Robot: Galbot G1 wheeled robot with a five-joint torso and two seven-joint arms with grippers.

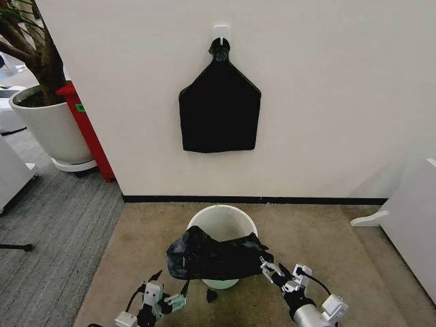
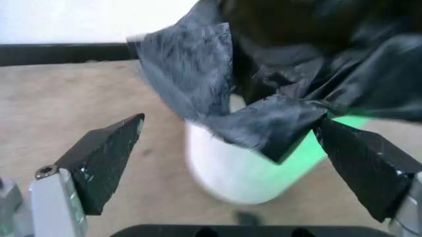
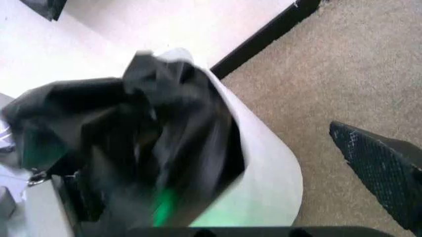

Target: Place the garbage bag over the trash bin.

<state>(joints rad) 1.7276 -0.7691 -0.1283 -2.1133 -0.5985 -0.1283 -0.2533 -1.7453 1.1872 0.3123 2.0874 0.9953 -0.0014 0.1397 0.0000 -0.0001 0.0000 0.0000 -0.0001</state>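
- Two hands sit at the bottom of the head view: the left hand at lower left of centre and the right hand at lower right of centre, each just beside the bin.
- In the left wrist view the left hand has its two dark fingers spread wide, a torn flap of bag lying between them, touching neither for certain.
- The right hand is wide open; one finger shows at the right edge of its wrist view.
- One garbage bag, crumpled, drapes over the near rim of the one trash bin, in the lower middle of the head view; the far rim stays bare.
- One flat black bundle hangs from a wall hook, upper centre.
- One plant pot is cut off at upper left.
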